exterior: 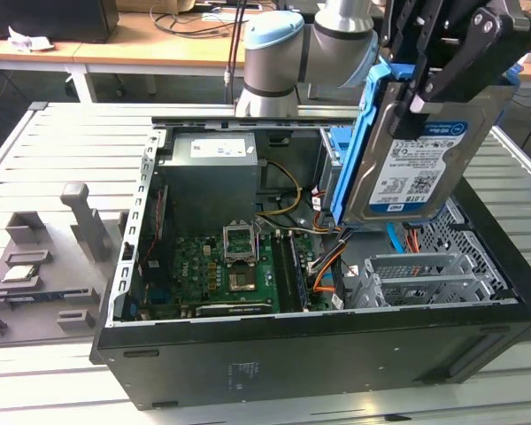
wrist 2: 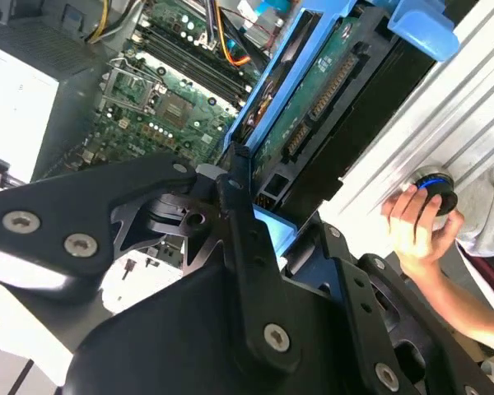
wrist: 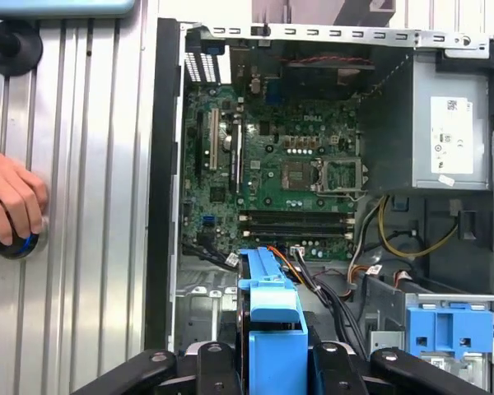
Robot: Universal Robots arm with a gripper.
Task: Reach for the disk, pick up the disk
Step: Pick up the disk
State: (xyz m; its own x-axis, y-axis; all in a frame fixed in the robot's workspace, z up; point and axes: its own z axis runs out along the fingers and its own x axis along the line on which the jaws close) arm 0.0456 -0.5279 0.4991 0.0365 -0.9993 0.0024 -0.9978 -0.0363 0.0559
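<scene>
— Grip status?
— Black gripper [exterior: 425, 88] is clamped on the flat silver metal disk with blue side rails [exterior: 411, 164]; disk hangs directly below the fingers, long axis near upright, above the open black computer case [exterior: 319, 345].

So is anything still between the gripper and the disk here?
No. The gripper is already shut on the disk, holding it tilted in the air above the open computer case. Nothing visible stands between them; the fingers grip its upper edge directly.
</scene>
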